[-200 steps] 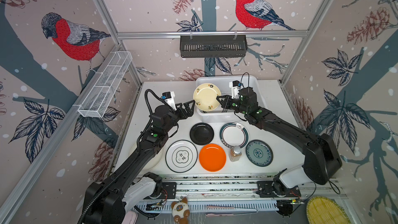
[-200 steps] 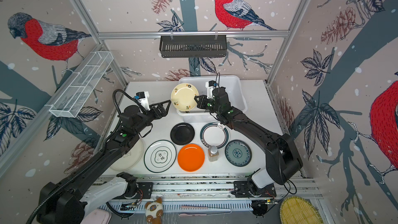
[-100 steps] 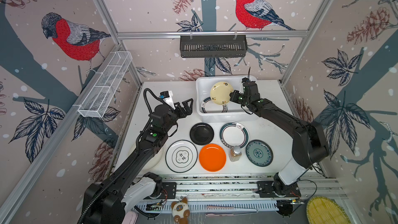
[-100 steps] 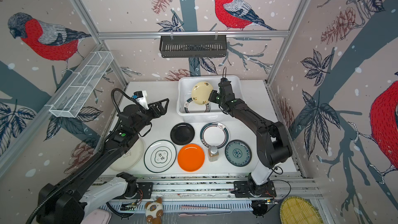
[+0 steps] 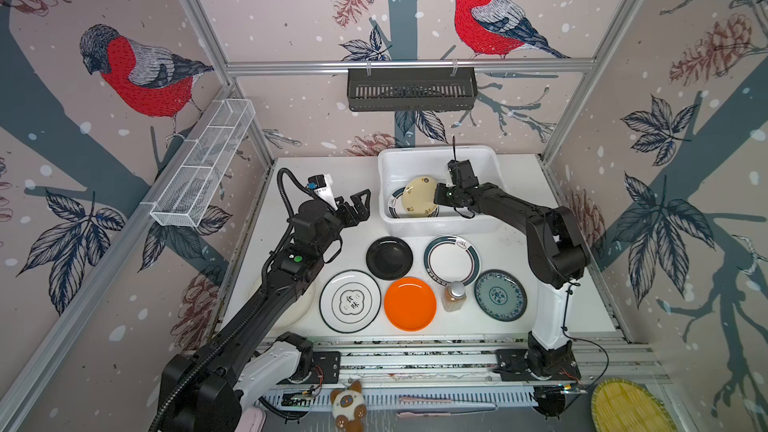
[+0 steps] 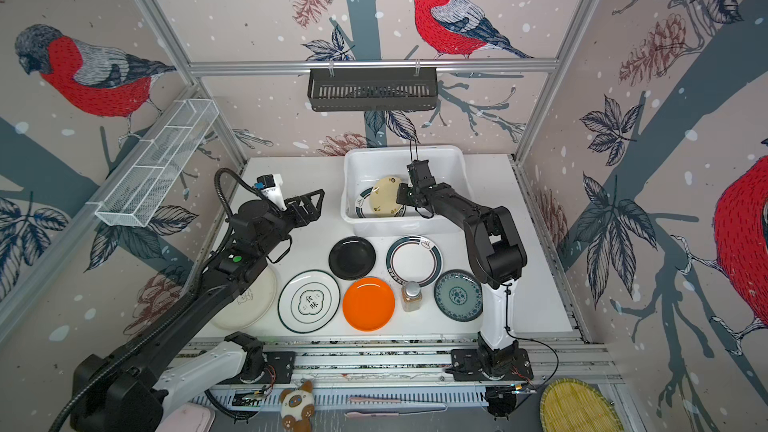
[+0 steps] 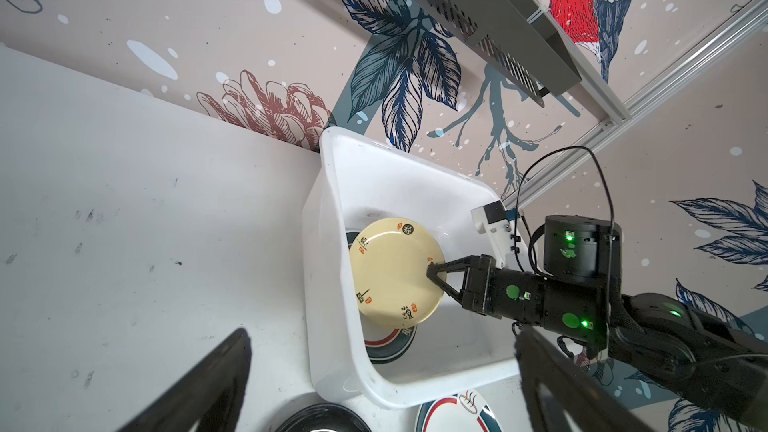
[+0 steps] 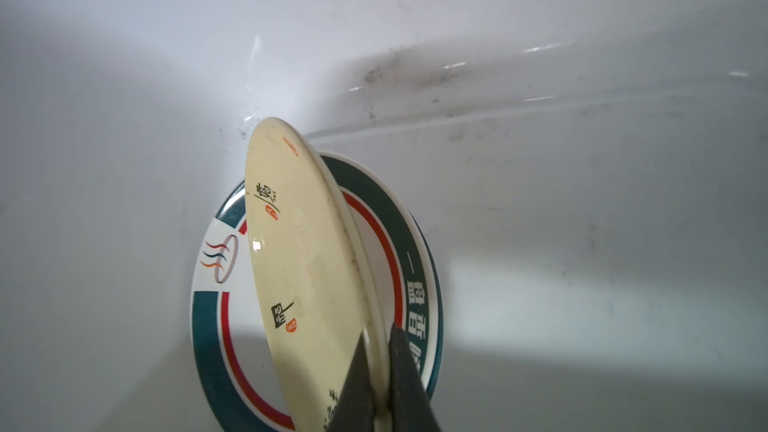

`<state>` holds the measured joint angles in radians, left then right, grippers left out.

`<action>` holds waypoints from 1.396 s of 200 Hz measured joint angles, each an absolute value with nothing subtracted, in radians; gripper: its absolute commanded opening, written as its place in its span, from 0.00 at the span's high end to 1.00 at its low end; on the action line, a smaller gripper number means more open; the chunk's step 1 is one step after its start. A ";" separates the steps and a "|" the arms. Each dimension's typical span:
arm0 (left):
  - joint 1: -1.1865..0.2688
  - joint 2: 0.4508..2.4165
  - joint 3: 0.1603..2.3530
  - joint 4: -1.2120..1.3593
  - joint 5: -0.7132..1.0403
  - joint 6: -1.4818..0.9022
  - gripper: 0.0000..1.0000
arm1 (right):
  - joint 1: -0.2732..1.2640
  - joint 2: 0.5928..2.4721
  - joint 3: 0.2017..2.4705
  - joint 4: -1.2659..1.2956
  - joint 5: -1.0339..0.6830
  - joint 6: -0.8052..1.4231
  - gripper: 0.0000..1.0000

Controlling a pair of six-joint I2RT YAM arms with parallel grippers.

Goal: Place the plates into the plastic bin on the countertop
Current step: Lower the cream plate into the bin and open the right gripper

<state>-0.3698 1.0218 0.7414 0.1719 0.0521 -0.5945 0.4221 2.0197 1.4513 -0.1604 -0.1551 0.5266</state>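
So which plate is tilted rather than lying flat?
The cream plate, pinched at its rim by the right gripper inside the plastic bin. It tilts over a flat teal-rimmed plate; those on the countertop all lie flat.

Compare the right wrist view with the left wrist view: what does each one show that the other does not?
Only the right wrist view shows the logo of the teal-rimmed plate in the plastic bin. Only the left wrist view shows the countertop and the black plate. Both show the right gripper shut on the rim of the tilted cream plate inside that bin.
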 measured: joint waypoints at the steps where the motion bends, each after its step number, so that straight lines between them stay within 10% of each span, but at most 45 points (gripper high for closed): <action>1: -0.370 1.022 0.741 0.172 0.052 -0.595 0.02 | 0.422 2.020 1.452 -0.160 -0.156 0.526 1.00; 76: -0.370 1.061 0.754 0.168 0.052 -0.594 0.02 | 0.425 2.057 1.472 -0.128 -0.187 0.526 0.90; 153: -0.370 1.062 0.754 0.168 0.052 -0.594 0.02 | 0.432 2.054 1.467 -0.185 -0.149 0.498 0.49; 209: -0.370 1.062 0.754 0.167 0.033 -0.574 0.02 | 0.434 2.031 1.477 -0.193 -0.159 0.490 0.01; 279: -0.370 1.038 0.754 0.070 -0.121 -0.543 0.02 | 0.431 1.893 1.471 -0.187 -0.158 0.467 0.00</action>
